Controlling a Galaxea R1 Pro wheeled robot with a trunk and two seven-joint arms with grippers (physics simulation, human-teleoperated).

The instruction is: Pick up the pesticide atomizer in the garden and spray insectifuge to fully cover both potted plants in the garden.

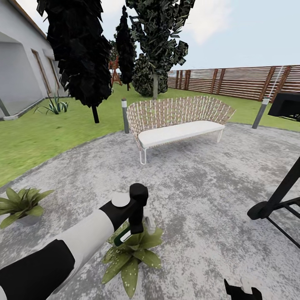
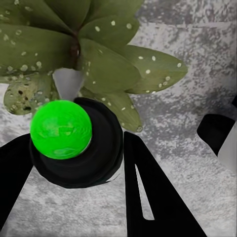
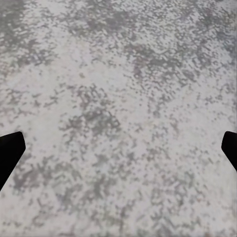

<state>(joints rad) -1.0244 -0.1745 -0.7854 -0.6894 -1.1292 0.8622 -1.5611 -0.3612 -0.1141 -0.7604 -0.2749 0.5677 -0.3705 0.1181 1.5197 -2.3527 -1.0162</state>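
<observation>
Left arm (image 1: 79,243): extended forward and across from the lower left of the head view, its black wrist bent downward over the nearer potted plant (image 1: 131,254). Left gripper (image 1: 131,233) is clenched on the pesticide atomizer (image 1: 125,237), whose dark-green body with a white label is seen slanting below the wrist, just above the leaves. In the left wrist view the bottle (image 2: 61,129) is seen end-on as a bright green dome set in a black collar between the two black fingers (image 2: 153,197), with the rosette directly beyond.

Insectifuge (image 2: 148,58): recorded as white specks scattered over the broad leaves of this plant (visible in both views).

Second potted plant (image 1: 21,205): placed well apart at the left edge of the paving (image 1: 200,175), in a small grey pot; specks cannot be made out on it.

Right gripper (image 1: 241,291): seen at the bottom edge of the head view, released; its fingertips (image 3: 10,153) stand wide apart over bare paving, nothing held.

Surroundings: wicker seat (image 1: 177,118), lawn (image 1: 37,137), wooden fence (image 1: 241,81), black grill (image 1: 279,183).
</observation>
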